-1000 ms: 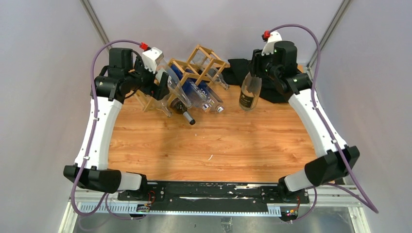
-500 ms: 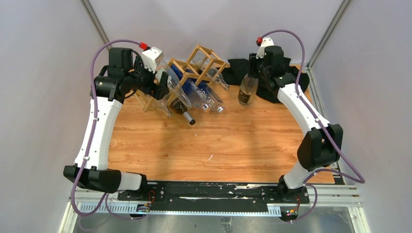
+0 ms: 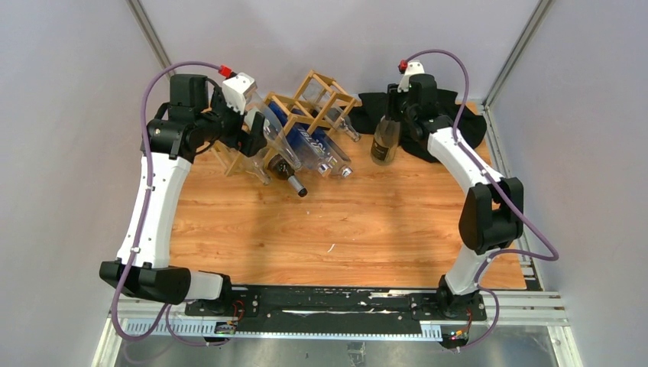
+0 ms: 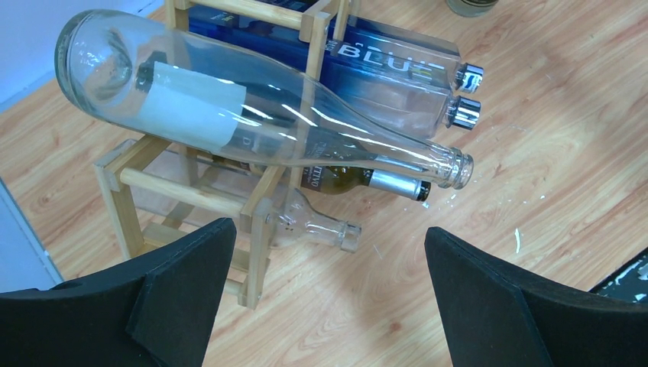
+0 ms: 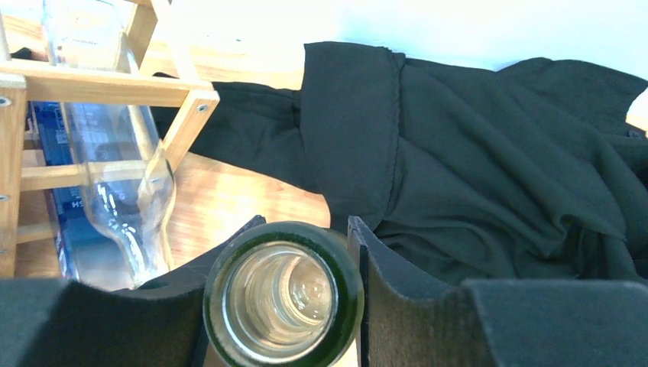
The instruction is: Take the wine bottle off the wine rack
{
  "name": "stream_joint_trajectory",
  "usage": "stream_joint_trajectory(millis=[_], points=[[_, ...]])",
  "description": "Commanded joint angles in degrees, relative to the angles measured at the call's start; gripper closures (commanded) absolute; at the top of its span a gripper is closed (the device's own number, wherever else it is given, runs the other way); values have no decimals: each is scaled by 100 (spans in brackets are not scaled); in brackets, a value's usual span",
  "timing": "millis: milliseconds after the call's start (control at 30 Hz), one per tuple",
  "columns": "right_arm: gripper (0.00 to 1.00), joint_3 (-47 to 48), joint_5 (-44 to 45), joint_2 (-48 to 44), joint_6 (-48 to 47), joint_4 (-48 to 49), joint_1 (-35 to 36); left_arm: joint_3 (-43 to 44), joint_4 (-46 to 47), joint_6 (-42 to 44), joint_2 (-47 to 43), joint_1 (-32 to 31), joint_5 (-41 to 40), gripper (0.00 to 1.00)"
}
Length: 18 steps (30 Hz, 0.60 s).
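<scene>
My right gripper (image 3: 393, 105) is shut on the neck of a green wine bottle (image 3: 384, 142). The bottle is upright to the right of the wine rack (image 3: 314, 95) and apart from it. In the right wrist view its open mouth (image 5: 283, 302) sits between my two black fingers (image 5: 397, 290). Whether its base touches the table I cannot tell. The rack, a light wooden lattice (image 4: 258, 229), holds several other bottles lying down. My left gripper (image 4: 325, 256) hangs open over the rack's left end with nothing between its fingers.
A long clear bottle (image 4: 267, 122), a blue bottle (image 4: 367, 65), a dark bottle (image 4: 367, 182) and a small clear one (image 4: 313, 227) lie in the rack with their necks over the table. A crumpled black cloth (image 5: 497, 168) lies behind the held bottle, at the back right (image 3: 463, 128).
The right arm has folded its elbow inward and carried the upright bottle a little left and back, toward the cloth. The left arm and the rack have not moved.
</scene>
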Motion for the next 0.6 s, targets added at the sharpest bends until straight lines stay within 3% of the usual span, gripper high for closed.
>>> stream_joint_trajectory(millis=[0,267,567], points=[[100,426,475,81,-304,688,-110,110,-35,52,-90,26,118,0],[100,415,1344,156,-1016,833,-112,79,-33,93,-85,26,88,0],[100,227,1163,195,-530,959,-273,-24,-39,149,-170,26,75,0]])
